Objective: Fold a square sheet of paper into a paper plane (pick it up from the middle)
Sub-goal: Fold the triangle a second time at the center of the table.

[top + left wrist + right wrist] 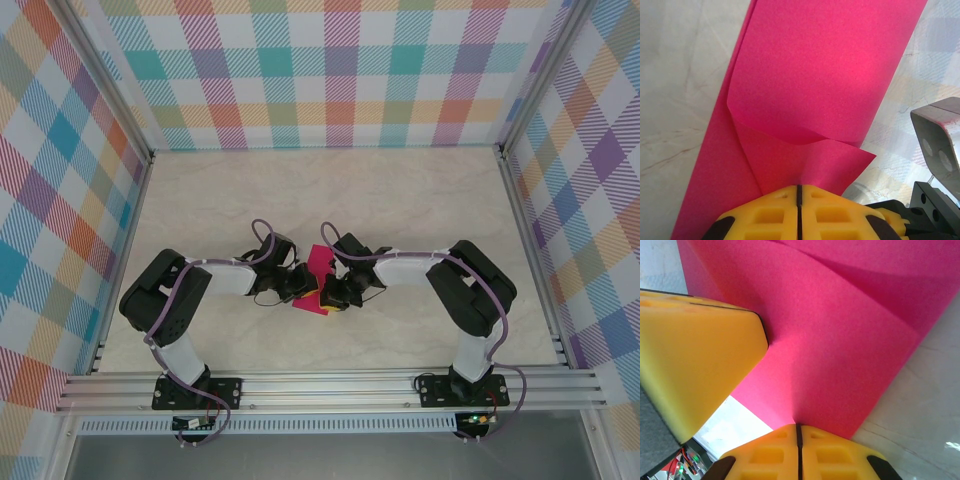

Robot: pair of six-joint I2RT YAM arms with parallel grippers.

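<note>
Folded pink paper (320, 268), mid-frame.
Clenched on its edge: left fingers (765, 216), right fingers (765, 456); possibly lifted off worktop (400, 190).

The table (330, 190) is seen from above and behind. Each wrist view is taken close along its own fingers (765, 215); the paper (815, 75) is shared by all three.

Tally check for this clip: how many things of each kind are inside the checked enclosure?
pink paper: 1
robot arms: 2 (left arm, right arm)
total: 3
</note>
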